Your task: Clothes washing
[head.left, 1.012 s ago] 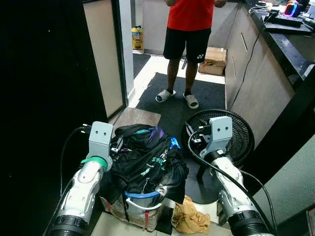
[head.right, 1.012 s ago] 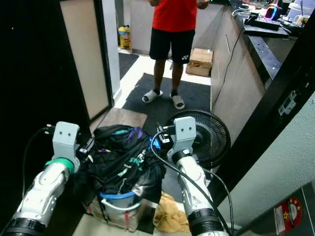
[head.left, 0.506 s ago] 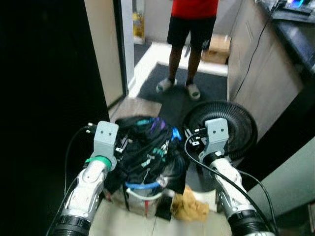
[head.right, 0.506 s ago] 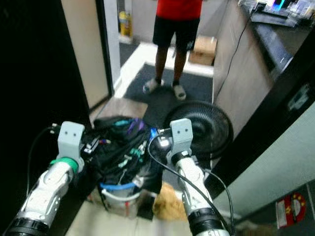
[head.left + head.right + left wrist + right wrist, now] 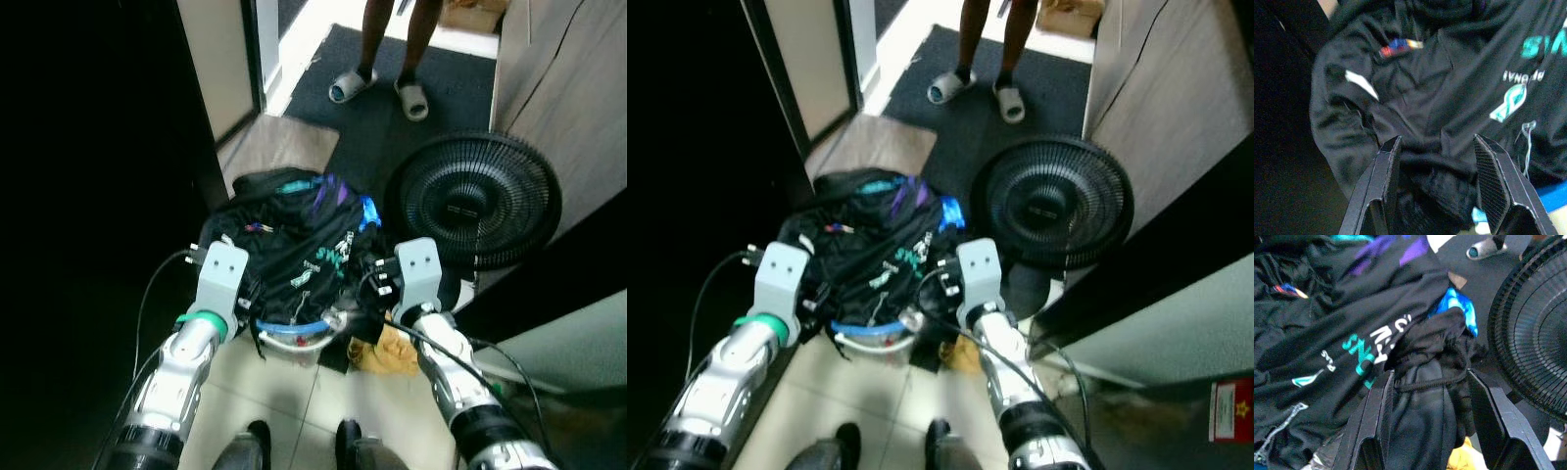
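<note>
Silver arms, black pincers

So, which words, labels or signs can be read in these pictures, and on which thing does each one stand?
"SW": white and teal print on the black shirt; the remaining letters are folded away.
"ONAL": small white print on that shirt, partly hidden by a fold.
Red sticker on the grey wall: a star shows, but its text is too small to read.
Woven tag on the clothes: blurred, unreadable.

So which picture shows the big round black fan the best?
The left eye view: the whole fan stands there, grille and hub, beside the pile of dark clothes. The right eye view shows it whole too, slightly smaller. The right wrist view catches just a curved slice of its grille.
</note>
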